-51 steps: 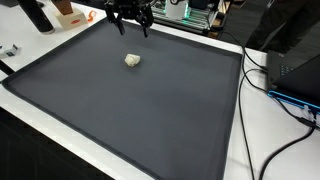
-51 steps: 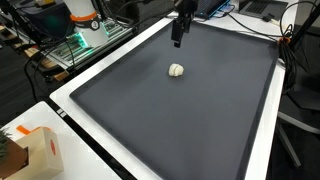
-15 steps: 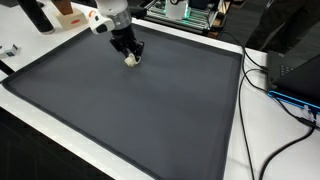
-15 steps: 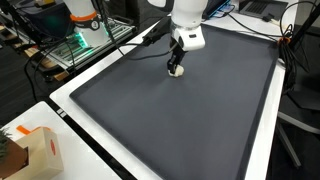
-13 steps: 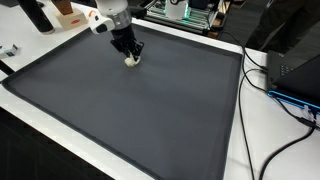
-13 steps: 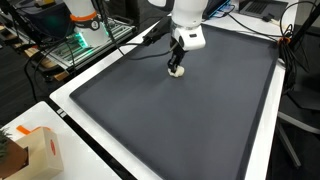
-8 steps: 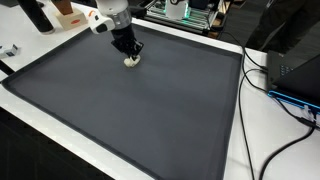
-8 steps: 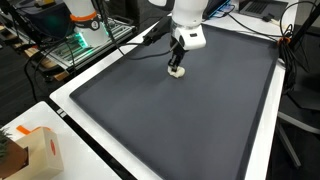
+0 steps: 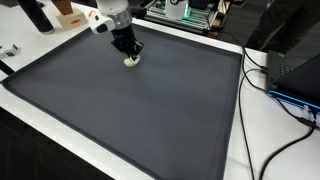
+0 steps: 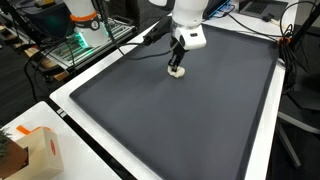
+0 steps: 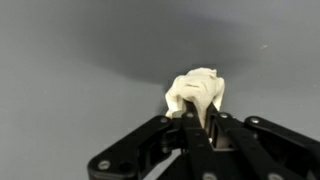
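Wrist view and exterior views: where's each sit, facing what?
Exterior view: above one edge of the dark grey mat, looking down across it; white arm and tool show.
Exterior view: above a mat corner, looking down; same arm, tool.
Wrist view: behind the tool, facing the mat; black fingers show.
All share the small cream crumpled lump the tool grips.

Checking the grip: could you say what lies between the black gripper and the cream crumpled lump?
Nothing: in the wrist view, the gripper pinches the lump directly.
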Tool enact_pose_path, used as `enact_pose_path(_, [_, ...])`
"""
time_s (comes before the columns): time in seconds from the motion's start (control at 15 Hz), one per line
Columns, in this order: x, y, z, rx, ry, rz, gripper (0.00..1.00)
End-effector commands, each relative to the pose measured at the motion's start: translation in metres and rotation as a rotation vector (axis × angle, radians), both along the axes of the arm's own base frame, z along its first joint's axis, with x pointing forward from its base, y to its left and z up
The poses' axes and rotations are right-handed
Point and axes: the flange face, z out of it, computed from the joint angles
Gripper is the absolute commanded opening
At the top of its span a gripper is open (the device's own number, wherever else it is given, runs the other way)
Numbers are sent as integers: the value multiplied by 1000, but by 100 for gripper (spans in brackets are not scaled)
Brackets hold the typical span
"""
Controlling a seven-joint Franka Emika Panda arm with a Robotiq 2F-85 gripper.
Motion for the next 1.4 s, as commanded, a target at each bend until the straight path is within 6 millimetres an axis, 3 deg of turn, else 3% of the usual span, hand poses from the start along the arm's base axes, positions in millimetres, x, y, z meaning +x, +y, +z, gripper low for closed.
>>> enact_pose_path(0.0, [-2,1,-6,-16,2,7,3])
enact_pose_path(0.07, [-2,1,-6,-19,0,8,31])
enact_pose_path(0.73, [-2,4,-6,-30,1,25,100])
enact_pose_path(1.0, [-3,10,1,-56,-8,44,100])
enact_pose_path(1.33, [-10,20,38,-112,-28,133,100])
